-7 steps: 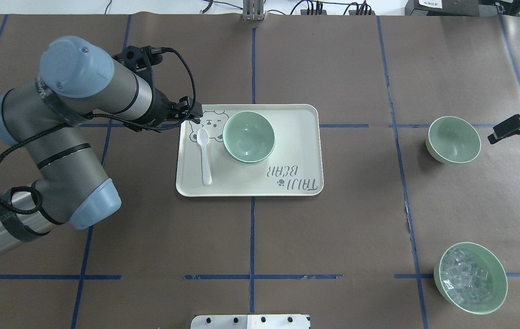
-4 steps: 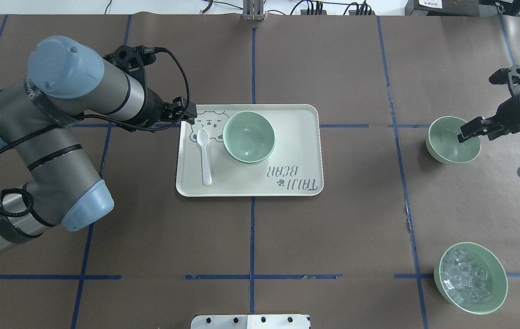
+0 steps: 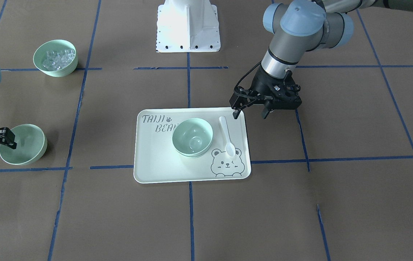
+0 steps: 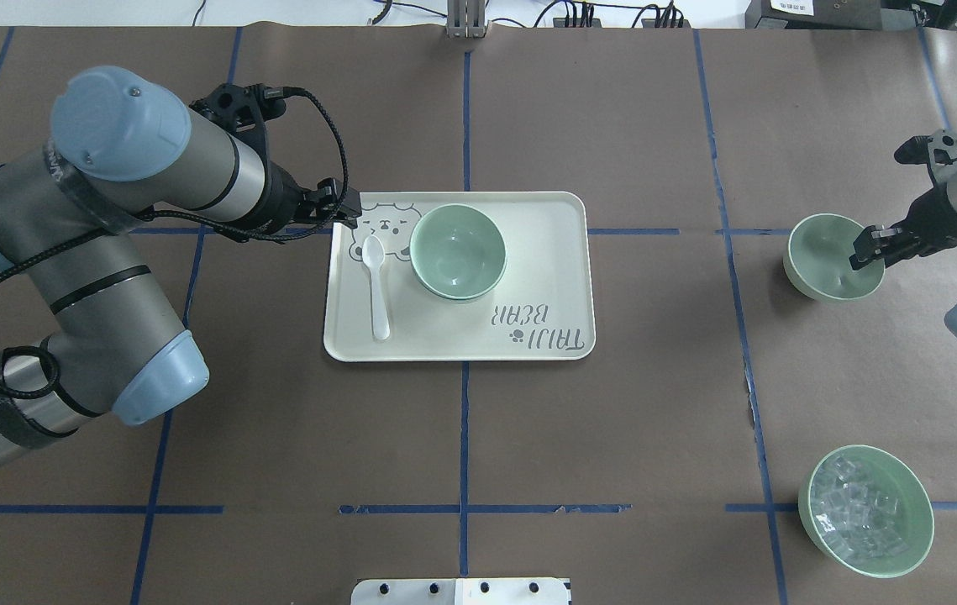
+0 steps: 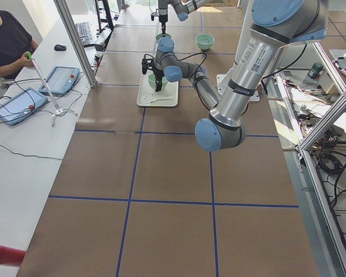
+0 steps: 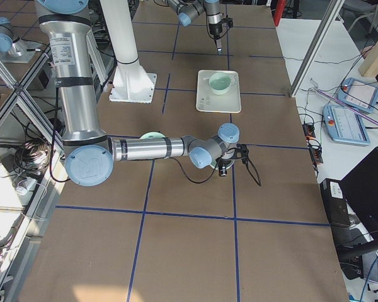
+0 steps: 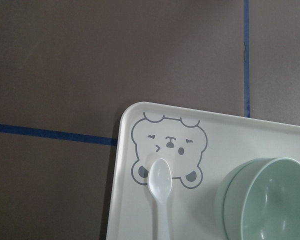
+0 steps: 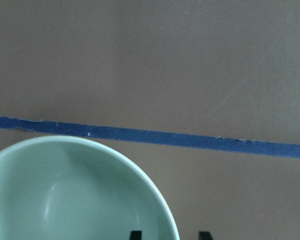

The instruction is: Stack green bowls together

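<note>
Nearest us in the overhead view, at lower right, the ice bowl [image 4: 866, 511] holds clear cubes. Broad brown paper on the table [image 4: 612, 437], crossed by blue tape lines, lies between it and the tray [image 4: 545, 252] at centre. In the middle of the tray we see the nested bowls [image 4: 457, 250]: two pale mint-green bowls, one inside the other, smooth and plain, with a double rim that shows in the left wrist view. A white spoon [image 4: 376, 286] lies just beside them, along the tray's left edge. At right centre, well apart across open paper, the single bowl [image 4: 822, 260] stands alone. The right gripper [image 4: 867, 250] has its jaws apart astride that bowl's right rim, with gaps showing on both sides. The left gripper [image 3: 250, 115] hovers at the tray's upper left corner, jaws apart and holding nothing.
</note>
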{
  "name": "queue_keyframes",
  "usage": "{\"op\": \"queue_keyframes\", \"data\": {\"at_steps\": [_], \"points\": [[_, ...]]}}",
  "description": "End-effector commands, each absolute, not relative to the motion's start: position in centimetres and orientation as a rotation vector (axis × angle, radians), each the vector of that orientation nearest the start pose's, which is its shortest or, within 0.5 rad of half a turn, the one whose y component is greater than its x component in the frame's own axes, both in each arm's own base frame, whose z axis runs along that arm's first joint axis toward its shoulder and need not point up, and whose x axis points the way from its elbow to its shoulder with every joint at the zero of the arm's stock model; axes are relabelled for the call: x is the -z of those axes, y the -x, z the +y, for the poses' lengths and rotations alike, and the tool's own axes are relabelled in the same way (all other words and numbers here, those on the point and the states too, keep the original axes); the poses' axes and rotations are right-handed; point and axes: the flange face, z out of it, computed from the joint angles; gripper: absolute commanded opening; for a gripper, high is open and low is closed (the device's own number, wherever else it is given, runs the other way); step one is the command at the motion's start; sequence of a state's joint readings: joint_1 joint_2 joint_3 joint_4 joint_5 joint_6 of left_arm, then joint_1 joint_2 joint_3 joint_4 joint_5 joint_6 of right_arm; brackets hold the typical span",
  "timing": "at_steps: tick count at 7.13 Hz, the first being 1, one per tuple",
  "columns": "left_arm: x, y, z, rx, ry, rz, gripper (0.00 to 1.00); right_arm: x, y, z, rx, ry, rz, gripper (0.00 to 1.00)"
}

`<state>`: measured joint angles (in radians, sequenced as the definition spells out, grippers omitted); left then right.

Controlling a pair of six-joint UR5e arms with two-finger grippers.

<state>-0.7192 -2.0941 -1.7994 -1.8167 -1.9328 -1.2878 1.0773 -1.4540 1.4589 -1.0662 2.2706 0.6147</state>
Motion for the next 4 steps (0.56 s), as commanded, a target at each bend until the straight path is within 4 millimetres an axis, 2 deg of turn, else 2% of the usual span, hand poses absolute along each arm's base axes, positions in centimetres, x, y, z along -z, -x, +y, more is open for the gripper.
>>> {"op": "queue_keyframes", "data": {"at_steps": [1,2,3,4], "points": [[-22.9,-40.4,-49.3,0.224,-0.190,1.023,1.00,-58.8,20.8,-53.1,0.043,-0.059,-0.853,0.00],[-22.7,-37.8,-50.8,0.239,-0.222,1.025,1.00,-54.8,20.8,-53.0,0.015,-0.086,-0.894,0.00],[-23.9,-35.6,-50.5,0.171,-0.275,1.008,1.00,-49.6,21.5,-53.2,-0.055,-0.082,-0.964,0.00],[-26.1,-33.2,-49.8,0.159,-0.291,0.988,1.00,-43.7,25.2,-53.5,-0.105,-0.044,-1.047,0.00]]}}
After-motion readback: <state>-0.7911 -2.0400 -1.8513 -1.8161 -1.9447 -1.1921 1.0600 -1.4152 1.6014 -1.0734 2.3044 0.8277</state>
